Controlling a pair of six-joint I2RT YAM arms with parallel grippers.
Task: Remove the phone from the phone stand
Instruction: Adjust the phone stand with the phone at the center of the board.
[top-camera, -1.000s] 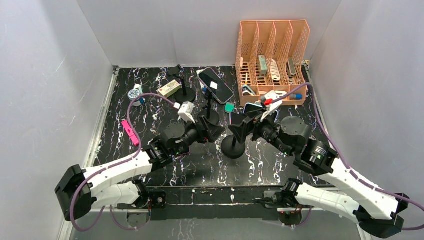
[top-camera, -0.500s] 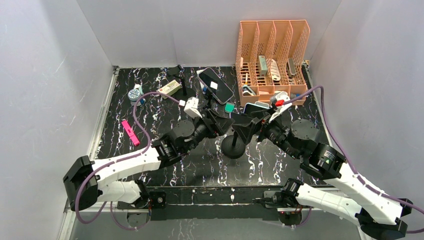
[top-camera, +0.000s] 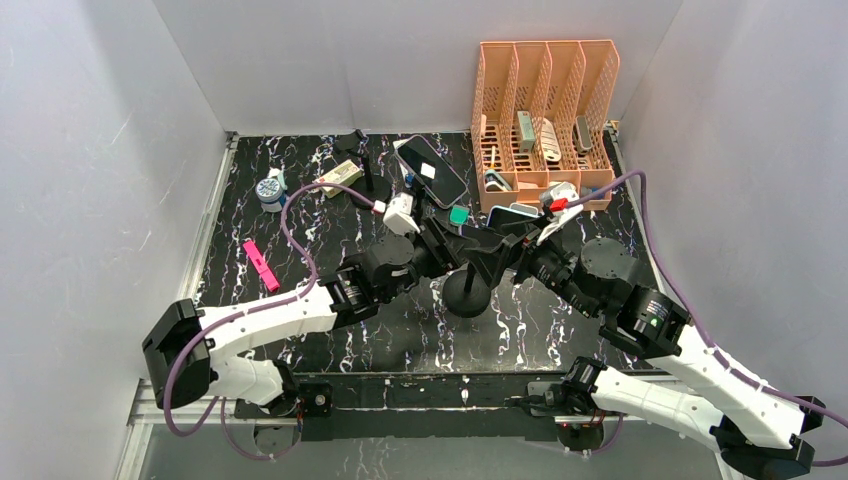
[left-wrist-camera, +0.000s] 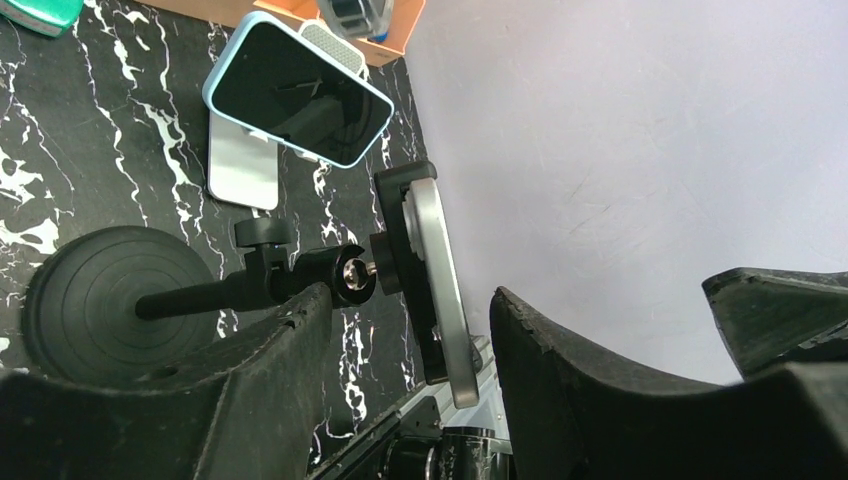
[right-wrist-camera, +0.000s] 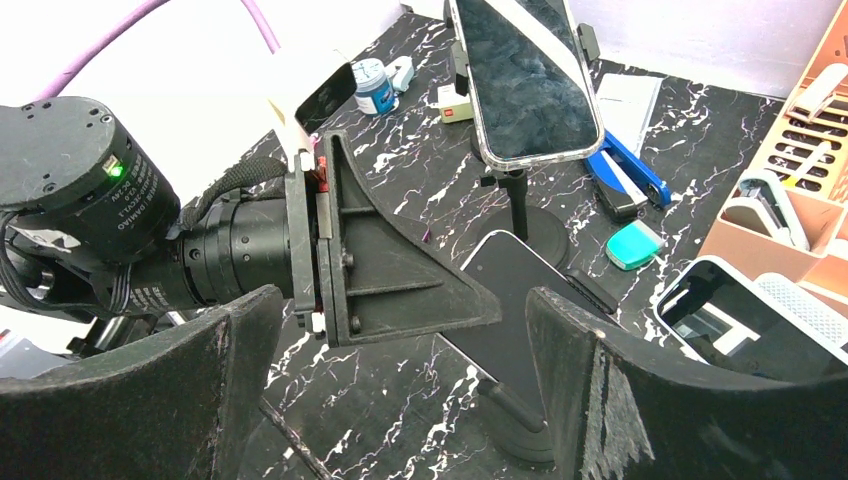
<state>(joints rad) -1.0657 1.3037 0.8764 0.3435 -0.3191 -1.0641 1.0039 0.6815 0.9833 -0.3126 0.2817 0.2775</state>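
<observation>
Phone (left-wrist-camera: 438, 280) mounted, both grippers poised

From above, we see the left gripper (top-camera: 462, 243) and right gripper (top-camera: 497, 252) nose to nose over the phone stand (top-camera: 466, 293). Left wrist: fingers wide, straddling the phone's edges, seemingly to pinch it. Right wrist: fingers even wider, holding nothing.

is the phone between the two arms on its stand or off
On. The left wrist view shows the phone edge-on, held in the phone stand clamp, with the left fingers open either side.
</observation>
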